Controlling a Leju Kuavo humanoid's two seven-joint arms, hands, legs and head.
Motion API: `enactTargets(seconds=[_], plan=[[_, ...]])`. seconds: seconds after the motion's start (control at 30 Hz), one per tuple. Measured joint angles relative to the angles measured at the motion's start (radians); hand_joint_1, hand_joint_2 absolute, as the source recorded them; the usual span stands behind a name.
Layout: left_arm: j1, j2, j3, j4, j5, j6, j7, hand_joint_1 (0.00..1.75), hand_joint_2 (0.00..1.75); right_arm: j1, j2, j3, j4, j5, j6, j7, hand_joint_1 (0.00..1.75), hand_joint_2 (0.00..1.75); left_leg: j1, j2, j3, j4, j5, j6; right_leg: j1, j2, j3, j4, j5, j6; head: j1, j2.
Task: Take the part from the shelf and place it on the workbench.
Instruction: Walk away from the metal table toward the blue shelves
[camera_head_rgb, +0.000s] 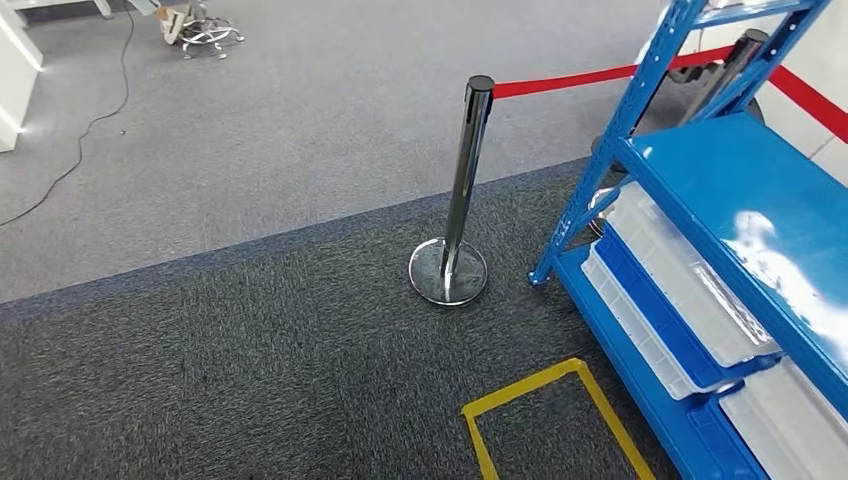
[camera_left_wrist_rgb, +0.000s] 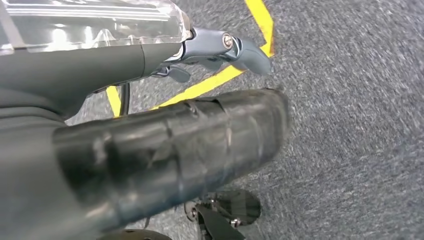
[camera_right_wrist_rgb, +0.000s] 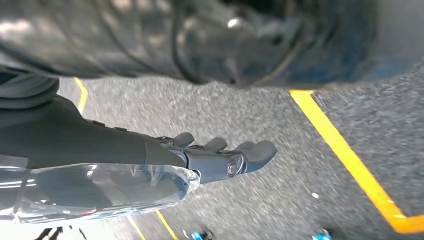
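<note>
The left hand (camera_left_wrist_rgb: 190, 115) hangs over the carpet with nothing in it, thumb and fingers stretched out and apart. The right hand (camera_right_wrist_rgb: 200, 160) hangs the same way, its fingers loosely straight and holding nothing. Both are over the yellow tape outline (camera_head_rgb: 520, 387), which lies on the floor just beside the front of the blue shelf (camera_head_rgb: 740, 190).

The part itself I cannot find. I judge that it lies in one of the white bins (camera_head_rgb: 680, 275) on the lower levels of the shelf, under its bare middle board (the bins look pale and show no clear contents from here). So which way the part points, and how its long axis runs, cannot be told. This is the first risk: a hand that goes in without knowing the axis may close across the wrong side and lose the part.

The second risk comes from the shelf's shape. The bins sit low and the middle board overhangs them, so a hand reaching in may strike the board's edge or the slanted blue post.

The third is farther off. A chrome stanchion (camera_head_rgb: 462, 190) stands near the shelf's left corner, and its red belt (camera_head_rgb: 570, 80) runs behind the shelf. If the robot turns or steps carelessly while it carries the part, an arm could catch them.
</note>
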Motion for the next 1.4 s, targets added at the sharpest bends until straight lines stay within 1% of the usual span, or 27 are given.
enactTargets(seconds=[0.07, 0.1, 0.13, 0.17, 0.23, 0.27, 0.3, 0.37, 0.43, 0.5, 0.57, 0.6, 0.63, 0.67, 0.73, 0.8, 0.87, 0.9, 0.97, 1.03, 1.1, 1.13, 1.17, 1.2, 1.27, 1.33, 1.4], plan=[[0.002, 0.000, 0.000, 0.000, 0.000, 0.000, 0.001, 0.00, 0.00, -0.001, 0.000, 0.000, 0.000, 0.001, 0.000, 0.000, 0.00, 0.00, -0.004, 0.029, -0.003, 0.001, -0.001, 0.002, -0.002, -0.014, -0.049, 0.114, -0.046, 0.005, 0.000, 0.000], [0.002, 0.001, 0.000, 0.000, 0.000, 0.000, 0.001, 0.00, 0.00, -0.001, 0.000, 0.000, 0.000, 0.001, 0.000, 0.000, 0.00, 0.00, -0.005, 0.042, -0.003, 0.002, -0.002, 0.002, -0.003, -0.017, -0.052, 0.127, -0.044, 0.007, 0.000, 0.000], [0.002, 0.001, 0.000, 0.000, 0.000, 0.000, 0.001, 0.00, 0.00, -0.001, 0.000, 0.000, 0.000, 0.002, 0.000, 0.000, 0.00, 0.00, -0.006, 0.055, -0.003, 0.002, -0.003, 0.002, -0.003, -0.022, -0.033, 0.099, -0.023, 0.006, 0.000, 0.000], [0.001, 0.001, 0.000, 0.000, 0.000, 0.000, 0.001, 0.00, 0.00, 0.000, 0.000, 0.000, 0.000, 0.002, 0.000, 0.000, 0.00, 0.00, -0.006, 0.065, -0.001, 0.003, -0.005, 0.000, -0.002, -0.033, 0.005, 0.035, 0.010, 0.004, 0.000, 0.000], [0.000, 0.001, 0.000, 0.000, 0.000, 0.000, -0.002, 0.00, 0.00, -0.002, 0.000, 0.000, 0.000, 0.003, 0.001, 0.000, 0.00, 0.00, -0.010, 0.084, 0.004, 0.006, -0.012, -0.006, 0.005, -0.075, 0.081, -0.102, 0.055, -0.007, 0.000, 0.000], [-0.001, 0.001, 0.000, 0.000, 0.000, 0.000, -0.004, 0.00, 0.00, -0.003, 0.000, 0.000, 0.000, 0.004, 0.001, -0.002, 0.00, 0.00, -0.012, 0.092, 0.006, 0.008, -0.014, -0.010, 0.010, -0.088, 0.101, -0.141, 0.064, -0.013, 0.000, 0.000], [-0.002, 0.001, 0.001, 0.000, 0.001, -0.001, -0.007, 0.00, 0.00, -0.004, 0.000, 0.000, 0.000, 0.005, 0.002, -0.003, 0.00, 0.00, -0.013, 0.100, 0.007, 0.008, -0.016, -0.015, 0.014, -0.092, 0.106, -0.154, 0.063, -0.019, -0.001, 0.000], [-0.005, 0.000, 0.001, 0.000, 0.002, -0.001, -0.012, 0.00, 0.00, -0.004, 0.000, 0.000, 0.000, 0.008, 0.002, -0.005, 0.00, 0.00, -0.014, 0.113, 0.012, 0.007, -0.019, -0.026, 0.013, -0.071, 0.106, -0.159, 0.069, -0.029, -0.001, 0.000], [-0.006, 0.000, 0.001, 0.000, 0.002, -0.001, -0.015, 0.00, 0.00, -0.004, 0.000, 0.001, 0.000, 0.011, 0.003, -0.004, 0.00, 0.00, -0.010, 0.083, 0.006, 0.032, -0.043, -0.037, 0.006, -0.051, 0.112, -0.170, 0.076, -0.040, -0.001, 0.000], [-0.005, 0.001, 0.002, 0.000, 0.002, -0.001, -0.016, 0.00, 0.00, -0.006, 0.001, 0.001, 0.000, 0.013, 0.004, -0.002, 0.00, 0.00, -0.005, 0.030, -0.038, 0.134, -0.103, -0.046, 0.002, -0.031, 0.113, -0.175, 0.081, -0.048, -0.002, 0.000], [-0.001, 0.001, 0.003, 0.000, 0.003, -0.001, -0.016, 0.00, 0.00, -0.007, 0.001, 0.001, 0.000, 0.014, 0.005, -0.002, 0.00, 0.00, -0.002, 0.010, -0.097, 0.258, -0.153, -0.052, 0.002, -0.005, 0.109, -0.173, 0.083, -0.051, -0.002, 0.000], [0.001, 0.001, 0.004, 0.000, 0.003, -0.001, -0.016, 0.00, 0.00, -0.006, 0.001, 0.001, 0.000, 0.015, 0.005, -0.003, 0.00, 0.00, -0.001, 0.008, -0.111, 0.284, -0.153, -0.054, 0.002, 0.009, 0.108, -0.171, 0.083, -0.051, -0.002, 0.000], [0.001, 0.001, 0.004, 0.000, 0.003, -0.001, -0.016, 0.00, 0.00, -0.006, 0.001, 0.001, 0.000, 0.015, 0.006, -0.004, 0.00, 0.00, 0.001, 0.006, -0.106, 0.271, -0.132, -0.055, 0.001, 0.023, 0.108, -0.169, 0.083, -0.050, -0.002, 0.000], [0.001, 0.002, 0.004, 0.000, 0.003, -0.001, -0.017, 0.00, 0.00, -0.005, 0.001, 0.001, 0.000, 0.016, 0.006, -0.005, 0.00, 0.00, 0.003, 0.001, -0.084, 0.222, -0.095, -0.055, 0.000, 0.037, 0.108, -0.165, 0.082, -0.049, -0.002, 0.000], [0.001, 0.002, 0.005, 0.000, 0.004, -0.001, -0.018, 0.00, 0.00, -0.007, 0.001, 0.001, 0.000, 0.017, 0.006, -0.007, 0.00, 0.00, 0.008, -0.037, -0.029, 0.092, -0.034, -0.055, -0.001, 0.062, 0.103, -0.152, 0.077, -0.041, -0.002, 0.000], [0.000, 0.002, 0.007, 0.000, 0.003, -0.002, -0.015, 0.00, 0.00, -0.008, 0.001, 0.001, 0.000, 0.020, 0.006, -0.006, 0.00, 0.00, 0.010, -0.069, -0.004, 0.031, -0.020, -0.051, -0.001, 0.084, 0.092, -0.142, 0.077, -0.027, -0.002, 0.000], [-0.001, 0.001, 0.007, 0.000, 0.001, -0.002, -0.004, 0.00, 0.00, -0.005, 0.001, 0.001, 0.001, 0.025, 0.006, 0.001, 0.00, 0.00, 0.007, -0.059, -0.003, 0.028, -0.020, -0.041, -0.004, 0.103, 0.084, -0.142, 0.081, -0.013, -0.002, 0.000], [-0.001, 0.001, 0.008, 0.000, 0.000, -0.002, 0.001, 0.00, 0.00, -0.003, 0.001, 0.000, 0.001, 0.026, 0.006, 0.004, 0.00, 0.00, 0.006, -0.048, -0.001, 0.024, -0.016, -0.033, -0.005, 0.095, 0.081, -0.139, 0.079, -0.008, -0.002, 0.000], [0.001, 0.000, 0.009, 0.000, 0.000, -0.001, 0.008, 0.00, 0.00, -0.001, 0.001, 0.000, 0.002, 0.028, 0.006, 0.008, 0.00, 0.00, 0.008, -0.023, 0.000, 0.015, -0.009, -0.019, -0.004, 0.045, 0.055, -0.088, 0.044, 0.000, -0.001, 0.000], [0.004, 0.001, 0.010, 0.000, -0.001, 0.000, 0.010, 0.00, 0.00, -0.003, 0.001, 0.000, 0.003, 0.028, 0.006, 0.009, 0.00, 0.00, 0.005, 0.005, -0.003, 0.013, -0.007, -0.012, -0.002, -0.005, -0.002, 0.034, -0.022, 0.005, -0.001, 0.000], [0.006, 0.001, 0.012, 0.000, -0.001, 0.000, 0.012, 0.00, 0.00, -0.003, 0.001, 0.000, 0.003, 0.028, 0.006, 0.009, 0.00, 0.00, 0.003, 0.034, -0.004, 0.014, -0.009, -0.010, -0.003, -0.016, -0.048, 0.131, -0.054, 0.009, -0.001, 0.000], [0.006, 0.001, 0.012, 0.000, -0.001, 0.000, 0.012, 0.00, 0.00, -0.003, 0.001, 0.000, 0.004, 0.028, 0.006, 0.009, 0.00, 0.00, 0.002, 0.048, -0.003, 0.014, -0.010, -0.011, -0.003, -0.019, -0.045, 0.129, -0.041, 0.009, -0.001, 0.000], [0.005, 0.001, 0.012, 0.000, -0.001, 0.000, 0.013, 0.00, 0.00, -0.002, 0.001, 0.000, 0.004, 0.028, 0.006, 0.009, 0.00, 0.00, 0.002, 0.060, -0.001, 0.014, -0.012, -0.012, -0.003, -0.026, -0.021, 0.086, -0.011, 0.007, -0.001, 0.000], [0.004, 0.001, 0.012, 0.000, -0.001, 0.000, 0.013, 0.00, 0.00, -0.001, 0.001, 0.000, 0.004, 0.028, 0.006, 0.009, 0.00, 0.00, 0.002, 0.070, 0.003, 0.014, -0.015, -0.014, -0.001, -0.041, 0.019, 0.015, 0.025, 0.003, -0.001, 0.000], [0.004, 0.001, 0.013, 0.000, -0.001, 0.000, 0.013, 0.00, 0.00, -0.002, 0.001, 0.000, 0.005, 0.028, 0.006, 0.009, 0.00, 0.00, -0.003, 0.088, 0.009, 0.014, -0.021, -0.021, 0.008, -0.079, 0.083, -0.107, 0.067, -0.010, -0.001, 0.000], [0.002, 0.001, 0.013, 0.000, -0.001, 0.000, 0.013, 0.00, 0.00, -0.003, 0.001, 0.000, 0.005, 0.028, 0.006, 0.009, 0.00, 0.00, -0.006, 0.105, 0.015, 0.013, -0.025, -0.031, 0.017, -0.087, 0.096, -0.142, 0.070, -0.023, -0.001, 0.000], [-0.001, 0.000, 0.013, 0.000, -0.001, 0.000, 0.013, 0.00, 0.00, -0.002, 0.001, 0.000, 0.006, 0.028, 0.006, 0.009, 0.00, 0.00, -0.006, 0.113, 0.020, 0.014, -0.028, -0.041, 0.014, -0.066, 0.095, -0.150, 0.076, -0.034, -0.001, 0.000]])
